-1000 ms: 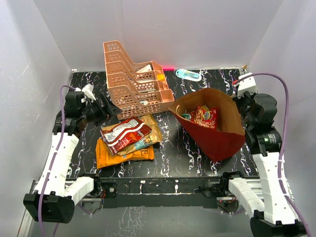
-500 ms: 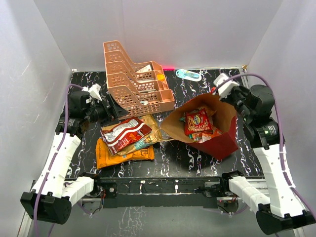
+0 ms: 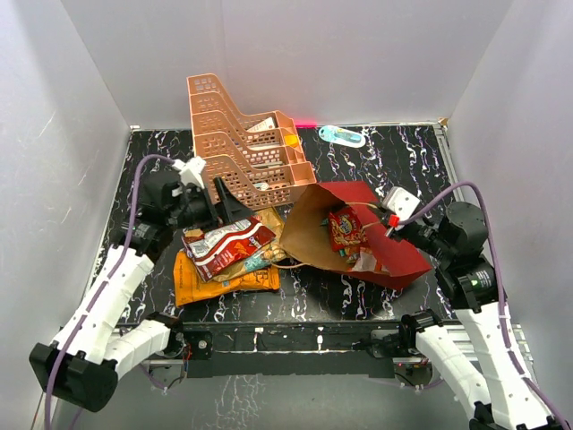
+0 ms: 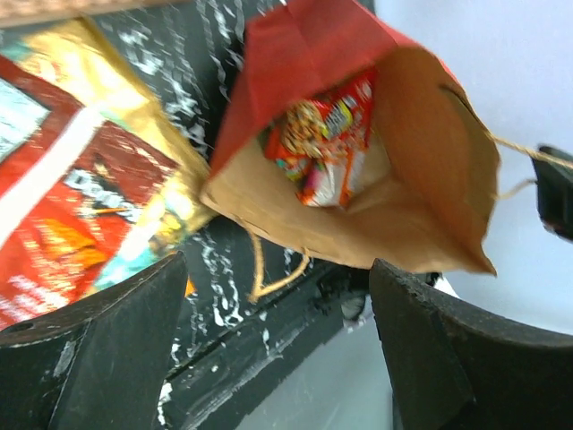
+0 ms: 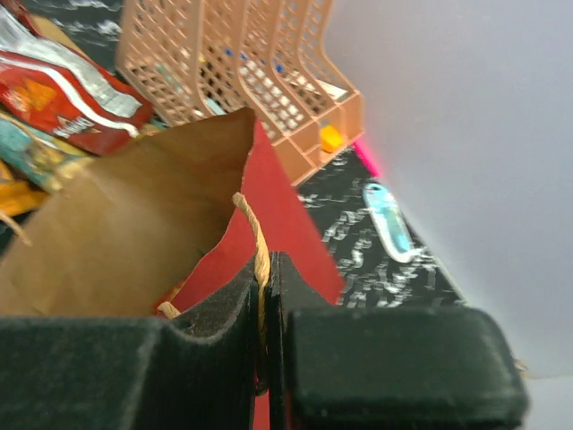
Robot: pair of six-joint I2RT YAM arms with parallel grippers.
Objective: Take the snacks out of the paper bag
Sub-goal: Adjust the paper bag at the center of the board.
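- right fingers (image 5: 266, 273) are pressed together on the twine handle (image 5: 254, 235) of the paper bag (image 3: 394, 260). the bag lies tipped on the worktop (image 3: 403, 159), its mouth turned toward the left fingers (image 4: 279, 269).
- left fingers are spread wide and hold nothing, just short of that mouth.
- several snacks (image 3: 228, 253) lie in a pile beside the left fingers. a red packet (image 4: 322, 148) is inside the bag, perhaps with more hidden behind it.
- a peach rack (image 3: 242, 134) crowds the left fingers' far side, and bare worktop lies beyond the right fingers.
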